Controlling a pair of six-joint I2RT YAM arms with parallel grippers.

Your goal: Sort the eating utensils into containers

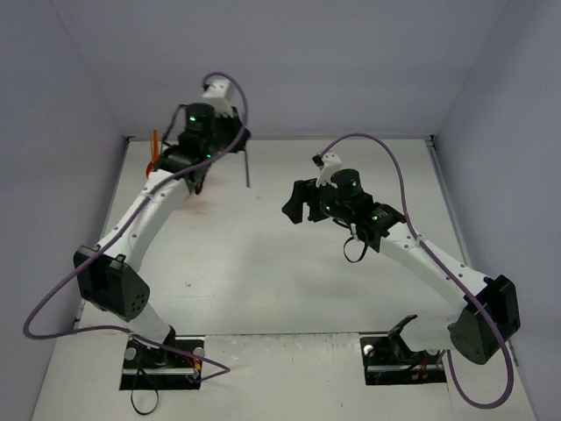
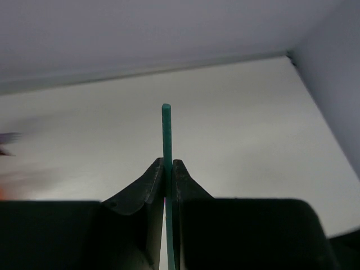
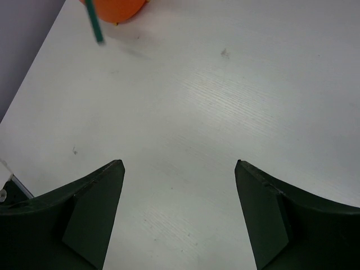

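Note:
My left gripper (image 1: 238, 140) is at the far left of the table, shut on a slim teal chopstick (image 1: 246, 167) that hangs down from it. In the left wrist view the chopstick (image 2: 166, 129) is clamped between the fingers (image 2: 169, 164) and sticks out past them. The orange-red cup (image 1: 200, 196) sits mostly hidden under the left arm, and its edge shows in the right wrist view (image 3: 115, 8), with the chopstick's end (image 3: 96, 27) beside it. An orange utensil (image 1: 155, 147) stands up behind the arm. My right gripper (image 1: 298, 202) is open and empty over mid-table (image 3: 179, 169).
Grey walls close the table (image 1: 289, 263) at the back, left and right. The back right corner shows in the left wrist view (image 2: 289, 55). Purple cables loop over both arms.

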